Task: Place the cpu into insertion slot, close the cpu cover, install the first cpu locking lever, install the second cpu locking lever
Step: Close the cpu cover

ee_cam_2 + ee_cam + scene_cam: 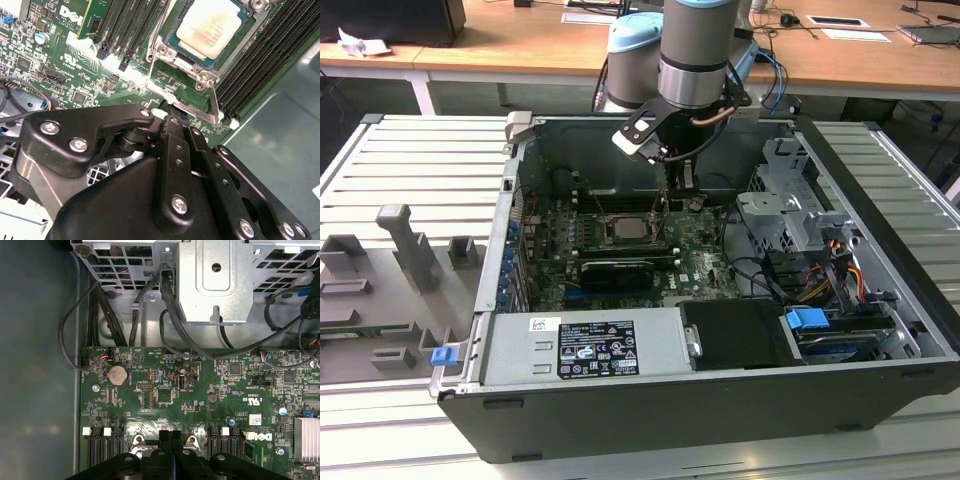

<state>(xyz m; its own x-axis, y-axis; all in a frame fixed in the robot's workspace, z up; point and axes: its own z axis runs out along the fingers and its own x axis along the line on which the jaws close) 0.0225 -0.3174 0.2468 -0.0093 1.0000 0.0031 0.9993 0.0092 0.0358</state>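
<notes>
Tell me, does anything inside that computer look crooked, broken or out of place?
Nothing stands out: the cpu lies flat and square, beside the open cpu cover, and the gripper hovers just beside them.

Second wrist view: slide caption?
Shut pincer at the socket's edge; cpu seated, cpu cover open beside it, on the green motherboard.

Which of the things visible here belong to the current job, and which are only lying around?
Job in hand:
cpu
cpu cover
locking lever
pincer, near the lever

Not part of it:
memory slots
coin battery
drive cage
black cables
power supply
grey fixtures
</notes>
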